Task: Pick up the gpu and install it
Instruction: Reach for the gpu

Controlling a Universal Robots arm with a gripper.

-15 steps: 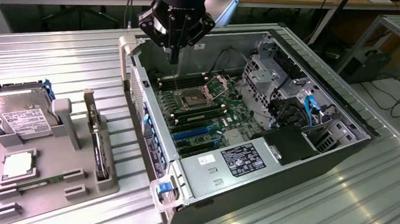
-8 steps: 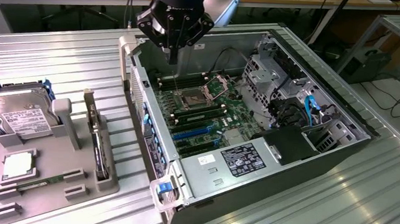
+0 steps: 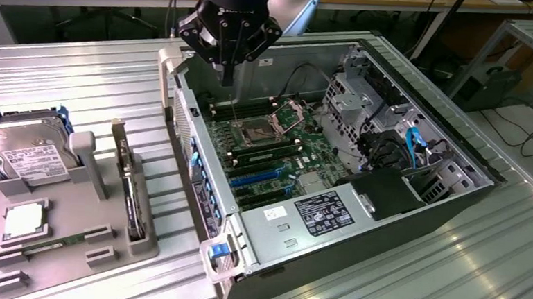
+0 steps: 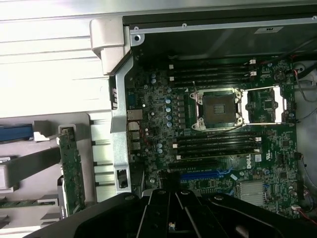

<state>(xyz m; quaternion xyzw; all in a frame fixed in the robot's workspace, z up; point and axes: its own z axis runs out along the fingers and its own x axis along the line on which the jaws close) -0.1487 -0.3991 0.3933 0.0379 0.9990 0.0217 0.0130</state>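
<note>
The gripper (image 3: 226, 77) hangs over the open PC case (image 3: 451, 168), above the motherboard (image 3: 276, 157); it appears closed on nothing, though its tips are small in the ext. view. The gpu (image 3: 127, 183) stands on edge in a grey holder (image 3: 56, 269), well apart from the gripper; the case wall (image 3: 188, 152) stands between gpu and board. The holder also carries a hard drive (image 3: 21, 152), memory stick (image 3: 57, 239) and silver chip (image 3: 23, 219). Wrist view adds: CPU socket (image 4: 218, 106), blue slot (image 4: 198, 175), heatsink (image 4: 255, 192). Ext. view adds: PSU (image 3: 323, 215), cables. Surface: ribbed metal table (image 3: 85, 76); workbenches behind.
</note>
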